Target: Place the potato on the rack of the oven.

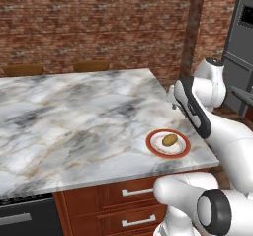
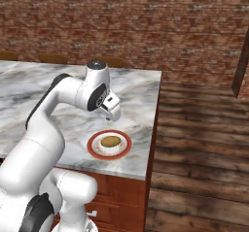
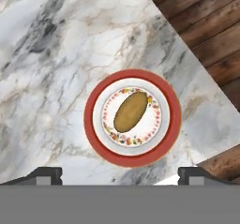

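The potato (image 3: 131,111) is a small yellowish-brown oval lying on a red-rimmed white plate (image 3: 95,135). The plate rests near the front right corner of the marble island (image 1: 74,116). From the base cameras the potato (image 1: 170,140) (image 2: 111,141) is seen on the plate (image 1: 156,150) (image 2: 93,148) close to the counter edge. My gripper (image 2: 113,111) hangs above the plate, pointing down, a clear gap over the potato. Its fingertips (image 3: 45,174) stand wide apart in the hand view, so the gripper (image 3: 121,177) is open and holds nothing. The oven is only partly in view.
The island's right edge (image 2: 154,124) drops to a dark wood floor (image 2: 204,143). Red-brown drawers (image 1: 131,193) sit under the counter. Wooden chair backs (image 1: 91,65) line the far side before a brick wall. A tall grey appliance (image 1: 239,37) stands at the right.
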### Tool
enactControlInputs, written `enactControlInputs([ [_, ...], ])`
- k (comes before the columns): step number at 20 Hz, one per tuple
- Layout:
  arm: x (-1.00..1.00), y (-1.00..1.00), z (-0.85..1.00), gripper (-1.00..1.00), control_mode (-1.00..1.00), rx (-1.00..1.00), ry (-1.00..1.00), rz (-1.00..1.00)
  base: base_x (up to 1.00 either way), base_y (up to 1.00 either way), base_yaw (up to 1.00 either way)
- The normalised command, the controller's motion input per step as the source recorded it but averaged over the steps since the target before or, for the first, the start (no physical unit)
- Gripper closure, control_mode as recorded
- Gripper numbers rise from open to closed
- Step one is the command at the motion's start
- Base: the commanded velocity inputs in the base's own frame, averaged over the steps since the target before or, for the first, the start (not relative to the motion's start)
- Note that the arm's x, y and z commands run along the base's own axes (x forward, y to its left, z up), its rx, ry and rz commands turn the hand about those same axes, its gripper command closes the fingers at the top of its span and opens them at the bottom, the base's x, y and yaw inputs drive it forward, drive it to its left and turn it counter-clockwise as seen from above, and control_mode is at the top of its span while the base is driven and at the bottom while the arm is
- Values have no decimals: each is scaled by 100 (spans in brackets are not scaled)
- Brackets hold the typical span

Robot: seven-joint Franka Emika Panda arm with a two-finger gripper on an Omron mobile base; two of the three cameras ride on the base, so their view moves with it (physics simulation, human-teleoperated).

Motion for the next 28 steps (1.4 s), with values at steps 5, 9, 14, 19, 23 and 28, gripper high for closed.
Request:
enactControlInputs([
  [5, 2, 3, -66, -100, -100, 6, 0, -24, 0, 0, 0],
  [9, 13, 9, -79, -100, -100, 0, 11, -14, 0, 0, 0],
  [14, 20, 0, -66, -100, -100, 0, 5, -8, 0, 0, 0],
  [19, 31, -12, -40, -100, -100, 0, 0, -2, 0, 0, 0],
  [23, 30, -3, -25, -100, -100, 2, 0, 0, 0, 0, 0],
  [28, 23, 0, -34, -100, -100, 1, 0, 0, 0, 0, 0],
])
